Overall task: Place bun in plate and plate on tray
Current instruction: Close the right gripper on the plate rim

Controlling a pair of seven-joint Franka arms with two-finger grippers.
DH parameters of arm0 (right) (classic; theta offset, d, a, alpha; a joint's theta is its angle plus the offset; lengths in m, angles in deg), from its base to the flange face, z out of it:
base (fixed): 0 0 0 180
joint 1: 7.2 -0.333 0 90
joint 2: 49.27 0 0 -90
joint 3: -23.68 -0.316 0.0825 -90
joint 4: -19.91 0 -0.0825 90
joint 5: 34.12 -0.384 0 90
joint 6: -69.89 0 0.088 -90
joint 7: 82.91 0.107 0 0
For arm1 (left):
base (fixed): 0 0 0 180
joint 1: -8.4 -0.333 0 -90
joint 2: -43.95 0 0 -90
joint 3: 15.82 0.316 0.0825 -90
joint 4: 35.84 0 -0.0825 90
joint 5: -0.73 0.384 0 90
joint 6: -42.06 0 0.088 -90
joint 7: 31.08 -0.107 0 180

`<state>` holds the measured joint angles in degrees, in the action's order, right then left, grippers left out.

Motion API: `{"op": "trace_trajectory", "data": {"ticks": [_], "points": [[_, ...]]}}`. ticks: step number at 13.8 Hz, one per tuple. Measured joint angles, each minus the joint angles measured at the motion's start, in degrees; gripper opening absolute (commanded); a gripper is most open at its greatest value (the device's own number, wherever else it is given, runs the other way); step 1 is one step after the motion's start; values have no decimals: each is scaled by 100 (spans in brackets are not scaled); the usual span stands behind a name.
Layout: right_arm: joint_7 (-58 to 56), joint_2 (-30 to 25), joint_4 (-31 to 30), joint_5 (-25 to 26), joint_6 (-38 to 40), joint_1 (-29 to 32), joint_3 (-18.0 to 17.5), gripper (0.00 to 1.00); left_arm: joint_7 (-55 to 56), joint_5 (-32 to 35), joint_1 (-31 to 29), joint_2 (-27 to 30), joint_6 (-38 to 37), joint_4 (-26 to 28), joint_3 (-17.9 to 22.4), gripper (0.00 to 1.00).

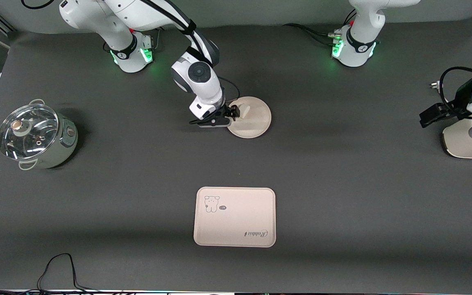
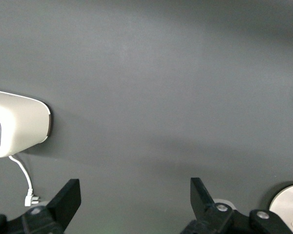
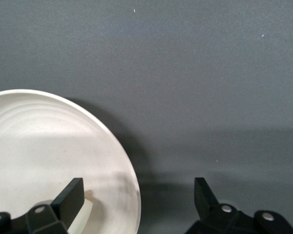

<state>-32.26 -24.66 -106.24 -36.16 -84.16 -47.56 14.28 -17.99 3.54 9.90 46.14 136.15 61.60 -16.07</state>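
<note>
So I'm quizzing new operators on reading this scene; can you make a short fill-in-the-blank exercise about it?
1. The bun lies on the round ____.
2. The right claw, fingers open, is at the rim of the plate, which rests on the ____, not on the tray.
3. The script word printed on the tray is ____.
4. The left claw is moving, open, beside a white ____.

Missing words: plate; table; Rabbit; toaster

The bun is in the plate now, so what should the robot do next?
Probably close the right gripper on the plate rim: its open fingers straddle the rim, the bun lies inside, and the tray is bare. The left gripper is moving.
</note>
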Motion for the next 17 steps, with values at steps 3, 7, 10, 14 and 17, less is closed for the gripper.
{"op": "trace_trajectory", "data": {"ticks": [3,7,10,14,17], "points": [[119,87,1,10,-28,-7,-20,82,-4,-69,-3,-29,0,35,0,100],[284,220,7,10,-154,-60,-40,17,-6,-101,93,-299,117,40,-30,100],[317,285,21,10,-251,-70,-42,0,-5,-103,199,-472,248,39,-37,100],[374,232,277,10,-231,-60,-28,0,-5,-103,200,-492,253,38,-34,100],[428,41,821,10,598,23,36,0,-5,-103,200,-495,253,38,-33,100]]}}
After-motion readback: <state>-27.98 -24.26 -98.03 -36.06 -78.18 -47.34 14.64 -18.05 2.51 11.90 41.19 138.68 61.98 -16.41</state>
